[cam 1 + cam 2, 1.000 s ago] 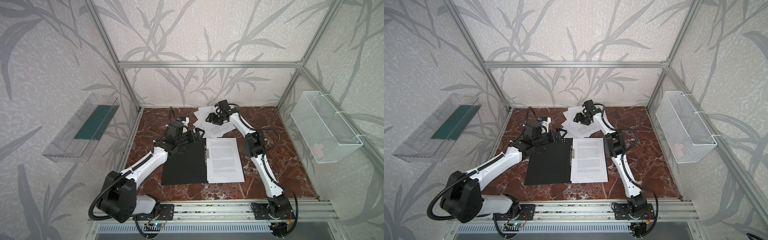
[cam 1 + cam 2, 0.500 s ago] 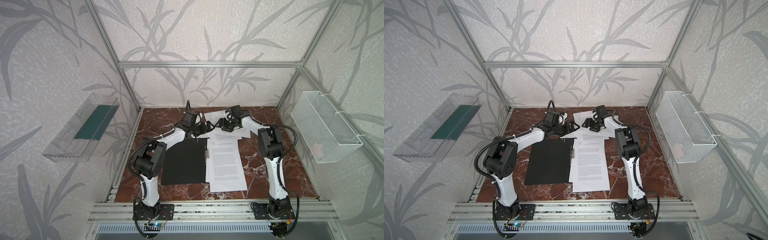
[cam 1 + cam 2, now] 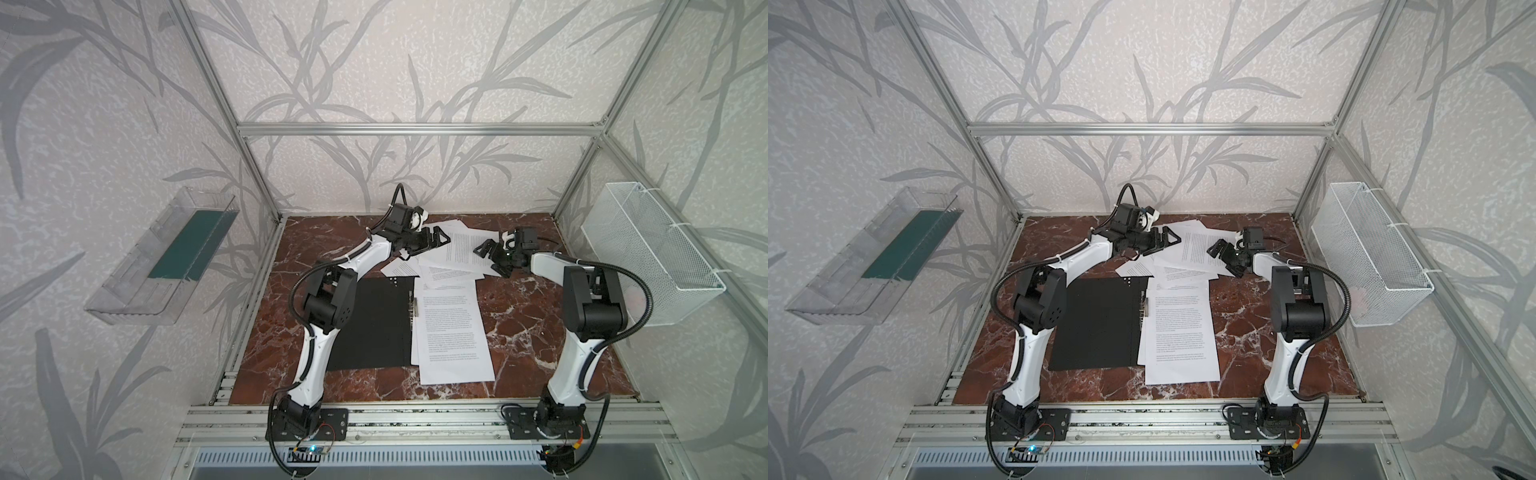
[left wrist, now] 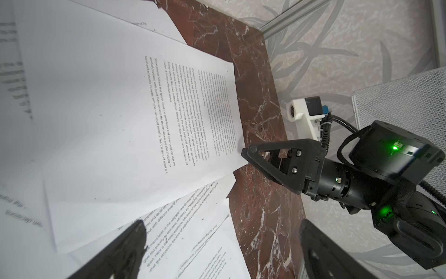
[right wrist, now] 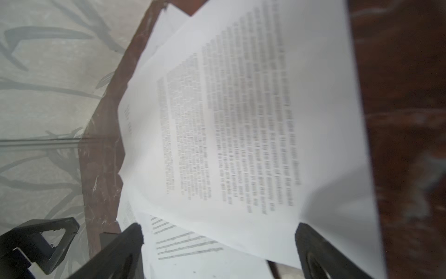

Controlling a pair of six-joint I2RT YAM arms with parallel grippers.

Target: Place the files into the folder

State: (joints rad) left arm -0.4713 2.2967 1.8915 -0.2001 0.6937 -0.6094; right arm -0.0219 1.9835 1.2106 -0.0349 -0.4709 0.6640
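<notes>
Both empty: left gripper (image 3: 441, 240) and right gripper (image 3: 486, 261) gape wide, files (image 3: 459, 253) between them.

Left arm (image 3: 316, 360) and right arm (image 3: 572, 365): white link shells, chunky black joint housings, black corrugated cables (image 4: 342, 122). Right pincer fingers (image 4: 295, 178) black, triangular cut-out, silver screws. Green LEDs (image 4: 395, 147), white camera bracket (image 4: 300, 113).

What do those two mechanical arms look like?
The left arm and right arm have white shells and chunky black joints, each with a looping black ribbed cable. The left gripper and right gripper carry black, hollow triangular fingers. Small green lights glow near the right wrist.
</notes>
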